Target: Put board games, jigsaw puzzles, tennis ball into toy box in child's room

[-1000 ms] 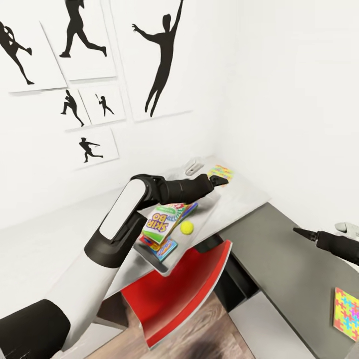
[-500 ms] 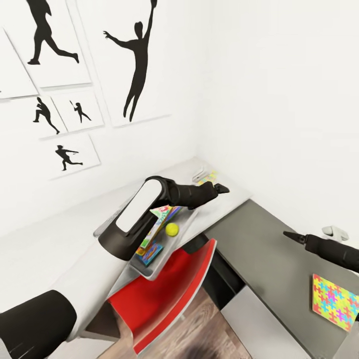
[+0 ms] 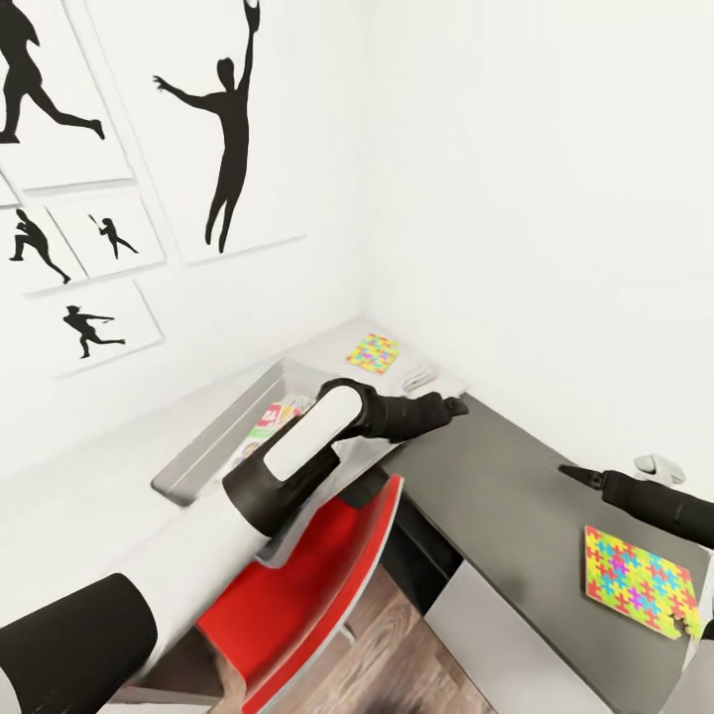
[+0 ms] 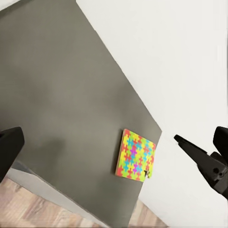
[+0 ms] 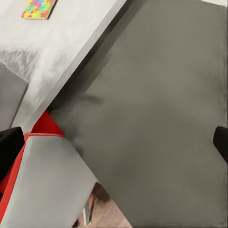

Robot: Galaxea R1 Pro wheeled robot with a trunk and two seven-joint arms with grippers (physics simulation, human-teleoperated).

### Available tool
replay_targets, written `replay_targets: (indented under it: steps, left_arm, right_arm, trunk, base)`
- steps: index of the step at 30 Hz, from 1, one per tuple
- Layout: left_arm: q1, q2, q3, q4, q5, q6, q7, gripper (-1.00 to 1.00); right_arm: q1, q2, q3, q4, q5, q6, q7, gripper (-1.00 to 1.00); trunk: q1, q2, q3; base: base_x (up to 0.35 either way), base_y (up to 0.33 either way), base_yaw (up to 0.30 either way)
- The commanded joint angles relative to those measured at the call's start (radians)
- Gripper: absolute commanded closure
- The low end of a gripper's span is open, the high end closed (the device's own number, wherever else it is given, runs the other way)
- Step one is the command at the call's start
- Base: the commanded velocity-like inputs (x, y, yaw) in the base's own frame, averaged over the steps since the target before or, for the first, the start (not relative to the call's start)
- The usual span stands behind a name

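Jigsaw puzzles are what remain on show: one flat, multicoloured square puzzle (image 3: 640, 581) lies at the lower right of the head view, on the dark grey table top (image 3: 496, 496), with one corner piece slightly loose at its near edge. A second flat, multicoloured puzzle (image 3: 373, 352) lies in the upper middle, on the pale grey table surface (image 3: 327, 347) by the white wall. To the left of both, left of centre, sits the shallow grey toy box (image 3: 213, 436), with colourful board-game boxes (image 3: 266, 421) partly hidden inside it behind the left arm.

Judging by its look, the near puzzle is light, thin and stiff as a sheet, lying flush with the table, so there is little to pinch from above. A hold on an overhanging edge, or sliding it toward the table's rim first, seems the safer way; the loose piece could drop off if it is tilted.

The black left gripper (image 3: 451, 405) reaches over the seam between the two tables; in its wrist view its fingers (image 4: 199, 156) stand well apart and hold nothing. The black right gripper (image 3: 573, 475) hovers above the dark table near the puzzle, empty, fingers spread wide in its wrist view.

No writing can be read: the game-box lettering is too hidden, and the wall posters (image 3: 223, 119) carry only black silhouettes of athletes.
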Motion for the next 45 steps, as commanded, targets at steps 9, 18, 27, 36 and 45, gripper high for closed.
replay_targets:
  steps: [9,18,27,36,45]
  left_arm:
    - [0.006,0.0,-0.084,0.025,0.01,-0.035,0.013,-1.0]
    - [0.007,0.001,-0.107,0.033,0.068,-0.038,0.015,-1.0]
    - [0.009,0.009,-0.114,0.075,0.105,-0.031,0.009,-1.0]
    - [0.011,0.009,-0.117,0.095,0.114,-0.029,0.006,-1.0]
    - [0.017,0.012,-0.116,0.11,0.113,-0.031,0.007,-1.0]
  right_arm:
    - [-0.001,0.001,-0.002,0.035,0.01,0.008,0.009,-1.0]
    - [-0.002,0.001,-0.003,0.065,0.01,0.008,0.007,-1.0]
    - [-0.002,0.001,-0.004,0.09,0.01,0.008,0.006,-1.0]
    - [-0.001,0.001,-0.005,0.099,0.011,0.008,0.006,-1.0]
    - [-0.001,0.001,-0.005,0.107,0.012,0.008,0.007,-1.0]
  trunk:
    - [0.001,-0.002,0.01]
    - [0.001,-0.002,0.021]
    - [0.001,-0.002,0.033]
    - [0.001,-0.002,0.045]
    - [0.001,-0.002,0.056]
  base:
    - [0.0,0.0,-0.197]
    - [0.0,0.0,-0.196]
    - [0.0,0.0,-0.195]
    - [0.0,0.0,-0.198]
    - [0.0,0.0,-0.206]
